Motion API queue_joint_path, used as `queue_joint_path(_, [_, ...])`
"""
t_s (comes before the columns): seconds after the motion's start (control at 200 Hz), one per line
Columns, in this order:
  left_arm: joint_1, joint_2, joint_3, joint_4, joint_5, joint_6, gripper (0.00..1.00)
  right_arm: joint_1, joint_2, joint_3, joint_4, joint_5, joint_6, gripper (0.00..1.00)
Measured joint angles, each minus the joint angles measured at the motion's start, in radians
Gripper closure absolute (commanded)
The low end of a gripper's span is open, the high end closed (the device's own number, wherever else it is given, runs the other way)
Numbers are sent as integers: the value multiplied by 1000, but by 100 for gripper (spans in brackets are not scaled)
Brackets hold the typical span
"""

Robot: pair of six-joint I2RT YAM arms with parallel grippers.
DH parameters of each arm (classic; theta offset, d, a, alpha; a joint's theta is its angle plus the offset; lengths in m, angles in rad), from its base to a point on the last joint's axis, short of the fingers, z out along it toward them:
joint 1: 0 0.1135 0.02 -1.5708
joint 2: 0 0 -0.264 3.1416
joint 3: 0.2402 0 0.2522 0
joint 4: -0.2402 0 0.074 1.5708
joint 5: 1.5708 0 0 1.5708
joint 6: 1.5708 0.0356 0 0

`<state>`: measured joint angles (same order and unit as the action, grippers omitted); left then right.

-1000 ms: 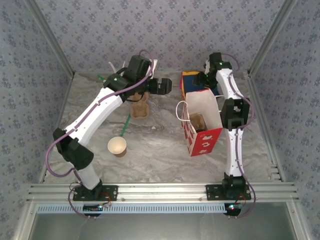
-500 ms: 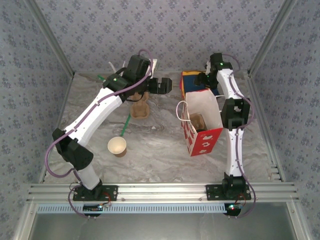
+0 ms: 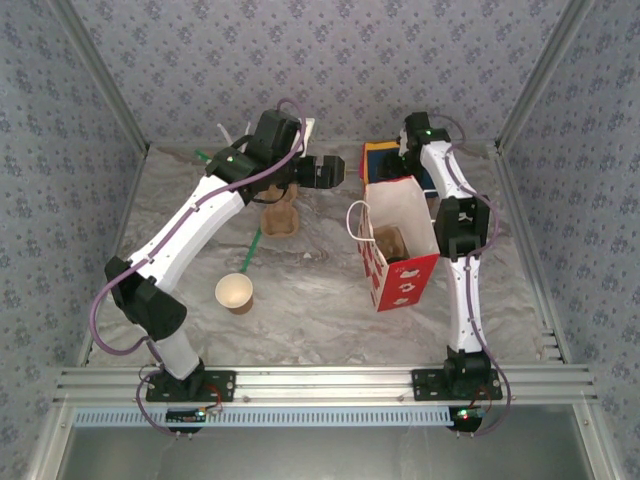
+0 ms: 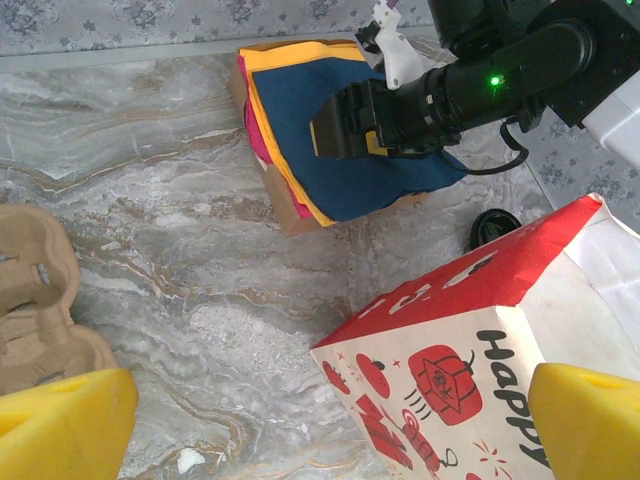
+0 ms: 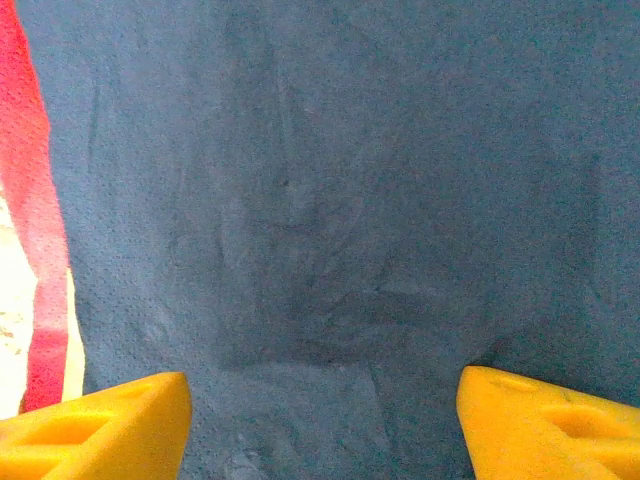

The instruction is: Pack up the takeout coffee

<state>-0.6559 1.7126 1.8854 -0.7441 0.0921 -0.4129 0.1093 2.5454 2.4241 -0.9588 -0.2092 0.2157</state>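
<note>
desk [image 3: 320, 290]: grey marbled top; on the overhead camera I see both arms reaching toward its far side.
left arm [image 3: 200, 215]: stretched to the far middle. The left jaws are released and spread wide, with nothing between them, over bare desk between tray and bag.
right arm [image 3: 465, 270]: reaches past the bag. The right jaws are parted, grip nothing, and sit close over the blue top sheet.
gift bag [image 3: 405, 285]: red outside, white inside, upright and open, with a brown item [image 3: 390, 242] inside.
napkin stack [image 4: 340, 150]: blue on yellow and pink, just behind the bag.
cardboard tray [image 3: 280, 215]: left of the bag, apart from it.
lidless cup [image 3: 234, 292]: upright, near-left.
takeout coffee [image 4: 496, 226]: I make out its black lid on the desk past the bag's far edge, beside the napkin stack and outside the bag. The cup body is hidden.
</note>
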Motion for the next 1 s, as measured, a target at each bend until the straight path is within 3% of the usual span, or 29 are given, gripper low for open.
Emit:
queue_joint_path(0.12, [0, 0, 0, 0, 1, 0, 0, 2, 2, -2, -2, 5, -6, 39])
queue_joint_path(0.315, [0, 0, 0, 0, 1, 0, 0, 3, 2, -4, -12, 11, -12, 75])
queue_joint_path(0.39, [2, -1, 0, 0, 1, 0, 0, 3, 2, -4, -15, 11, -13, 78])
queue_joint_path(0.435, [2, -2, 0, 0, 1, 0, 0, 2, 2, -4, -18, 11, -13, 85])
queue_joint_path(0.63, [2, -13, -14, 0, 1, 0, 0, -11, -9, -8, -22, 11, -14, 90])
queue_joint_path(0.775, [2, -21, -26, 1, 1, -1, 0, -27, -42, -21, -30, 11, -15, 100])
queue_joint_path(0.999, [2, -22, -28, 2, 1, -1, 0, -47, -112, -24, -32, 11, -15, 100])
